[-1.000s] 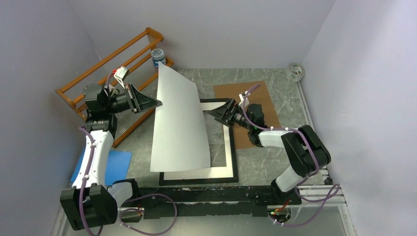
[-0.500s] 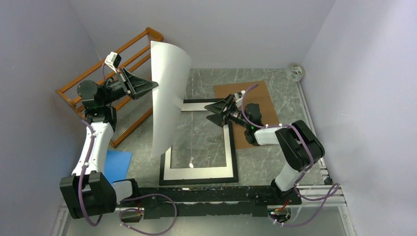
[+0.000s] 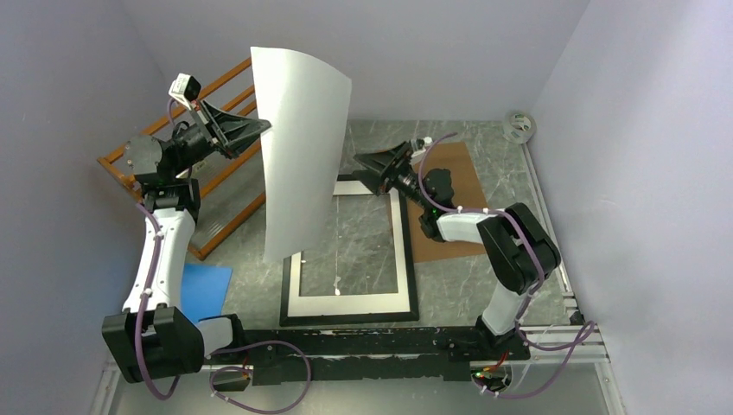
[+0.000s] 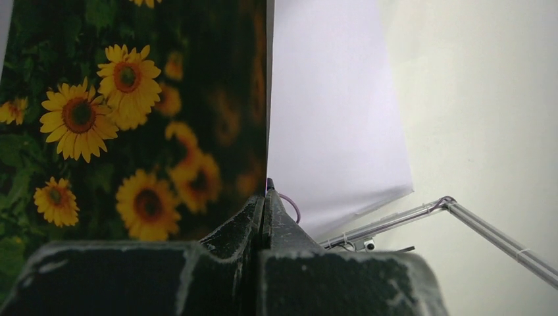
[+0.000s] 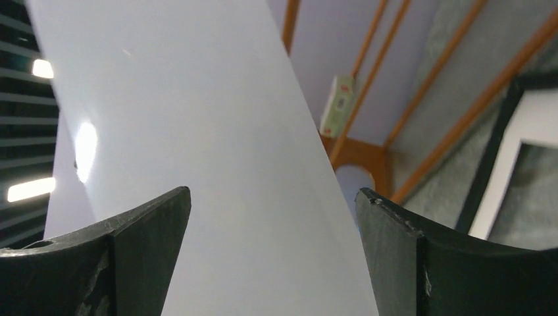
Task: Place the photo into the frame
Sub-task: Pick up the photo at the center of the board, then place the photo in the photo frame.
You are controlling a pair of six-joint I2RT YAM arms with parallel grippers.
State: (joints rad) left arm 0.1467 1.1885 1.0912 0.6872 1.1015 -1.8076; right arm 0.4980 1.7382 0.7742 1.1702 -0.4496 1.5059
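The photo (image 3: 298, 147) hangs upright above the table's left middle, white back facing the top camera and slightly curved. My left gripper (image 3: 266, 127) is shut on its left edge. In the left wrist view the sunflower face (image 4: 131, 99) is left of the shut gripper (image 4: 266, 191). The black frame (image 3: 346, 318) lies flat on the table below, its opening showing the table. My right gripper (image 3: 357, 167) is open near the frame's far edge, just right of the photo and apart from it. Through its open jaws (image 5: 273, 197) I see the photo's white back (image 5: 197, 131) and a frame corner (image 5: 490, 164).
An orange wooden rack (image 3: 216, 112) stands at the back left behind the left arm. Brown cardboard (image 3: 458, 190) lies right of the frame under the right arm. A blue sheet (image 3: 203, 290) lies at the near left. A tape roll (image 3: 519, 127) sits in the far right corner.
The left arm has lifted the photo off the frame and swung it upright, higher and further back. The right gripper has drawn back toward the frame's far edge, still open.
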